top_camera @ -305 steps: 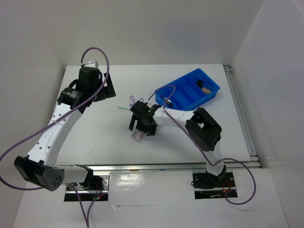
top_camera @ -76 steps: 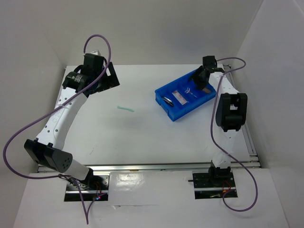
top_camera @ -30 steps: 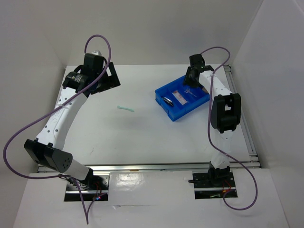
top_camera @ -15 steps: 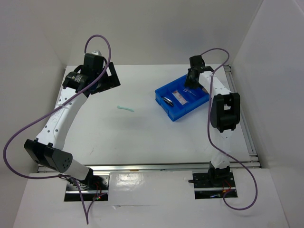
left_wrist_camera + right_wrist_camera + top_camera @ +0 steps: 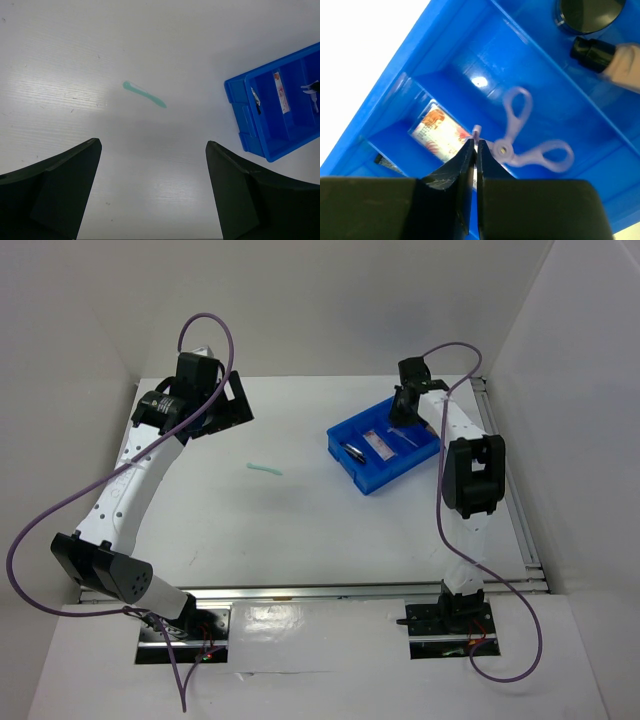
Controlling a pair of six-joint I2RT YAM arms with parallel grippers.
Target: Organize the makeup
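My right gripper (image 5: 475, 142) hangs over the blue bin (image 5: 395, 80) with its fingers drawn together, only a hairline between them. The pale tip of the purple looped piece (image 5: 530, 145) shows right at the fingertips, nipped between them. That piece hangs above the bin floor in the middle of the wrist view, with the clear packet (image 5: 439, 131) to its lower left and the round black pot (image 5: 590, 12) and tan cylinder (image 5: 615, 62) across a divider at upper right. I read this as sorting by kind, one sort to a section. The only item outside is the mint-green stick (image 5: 265, 469), alone on the white surface (image 5: 300, 530) left of centre in the overhead view, well apart from the bin. My left gripper (image 5: 152, 145) looks down on it from the upper left with fingers spread wide (a ready stance, I'd judge). Bare surface lies all round the stick, so a descent looks unobstructed. The bin's walls and dividers hem in the right side, so any lift there should go straight up first.
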